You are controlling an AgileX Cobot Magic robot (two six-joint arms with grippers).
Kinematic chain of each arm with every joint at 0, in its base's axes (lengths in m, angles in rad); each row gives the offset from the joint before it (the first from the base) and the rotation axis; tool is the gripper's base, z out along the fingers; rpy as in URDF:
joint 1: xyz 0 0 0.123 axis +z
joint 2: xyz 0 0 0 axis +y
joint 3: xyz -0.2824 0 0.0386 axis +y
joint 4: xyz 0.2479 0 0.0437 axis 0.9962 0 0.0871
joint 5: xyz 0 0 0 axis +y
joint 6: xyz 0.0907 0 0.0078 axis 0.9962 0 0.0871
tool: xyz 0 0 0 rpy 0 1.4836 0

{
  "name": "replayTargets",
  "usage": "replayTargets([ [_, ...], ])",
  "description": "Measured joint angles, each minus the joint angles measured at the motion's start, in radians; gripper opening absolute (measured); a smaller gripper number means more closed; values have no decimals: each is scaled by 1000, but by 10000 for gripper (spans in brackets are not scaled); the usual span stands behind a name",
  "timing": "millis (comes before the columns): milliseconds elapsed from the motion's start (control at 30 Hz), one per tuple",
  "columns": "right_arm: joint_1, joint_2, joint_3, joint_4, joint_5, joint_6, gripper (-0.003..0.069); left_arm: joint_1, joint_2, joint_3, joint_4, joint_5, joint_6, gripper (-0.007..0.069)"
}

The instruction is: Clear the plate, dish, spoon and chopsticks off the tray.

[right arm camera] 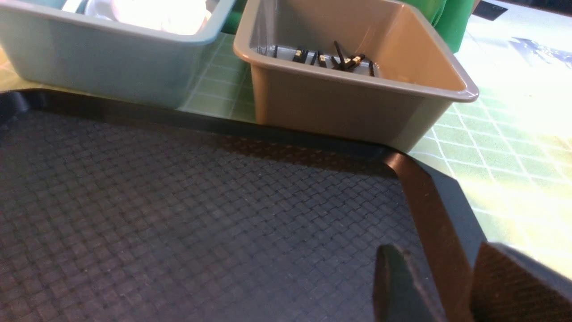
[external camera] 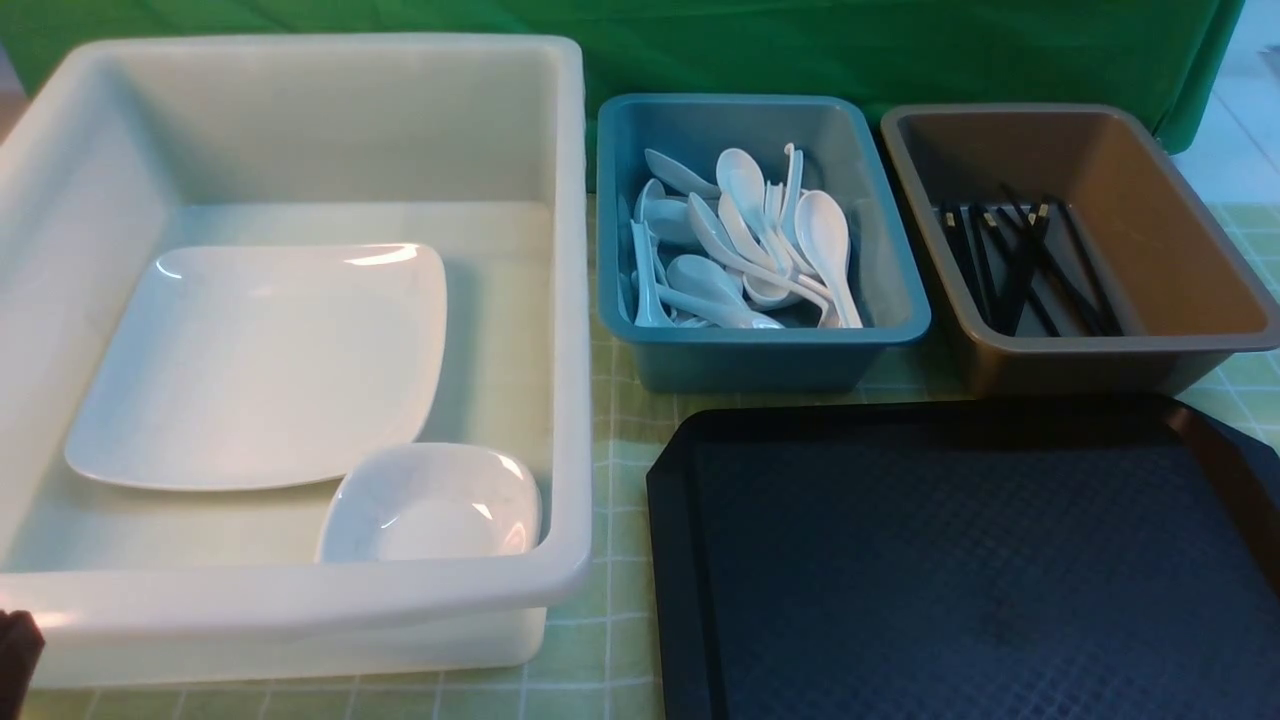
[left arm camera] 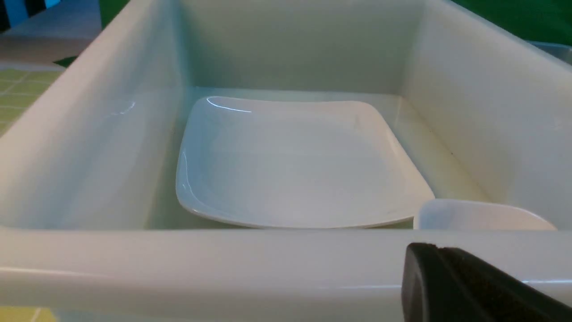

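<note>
The black tray point(external camera: 960, 570) lies at the front right with nothing on its textured surface point(right arm camera: 178, 201). The plate point(external camera: 260, 360) rests flat inside the white bin, and the small dish point(external camera: 430, 505) sits by its near right corner. White spoons point(external camera: 745, 240) are piled in the blue bin. Black chopsticks point(external camera: 1020, 260) lie in the brown bin. My left gripper point(left arm camera: 429, 248) is shut and empty, just outside the white bin's near wall. My right gripper point(right arm camera: 440, 252) is open and holds nothing, and the tray's right rim shows through its gap.
The white bin point(external camera: 300, 600) fills the left side. The blue bin point(external camera: 770, 340) and the brown bin point(external camera: 1100, 345) stand side by side behind the tray. A green checked cloth covers the table, with a green backdrop behind.
</note>
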Motion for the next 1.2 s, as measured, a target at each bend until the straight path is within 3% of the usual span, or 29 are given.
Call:
replayTargets([
  [1200, 0, 0, 0, 0, 0, 0, 242, 0, -4, 38, 9, -4, -29, -1],
])
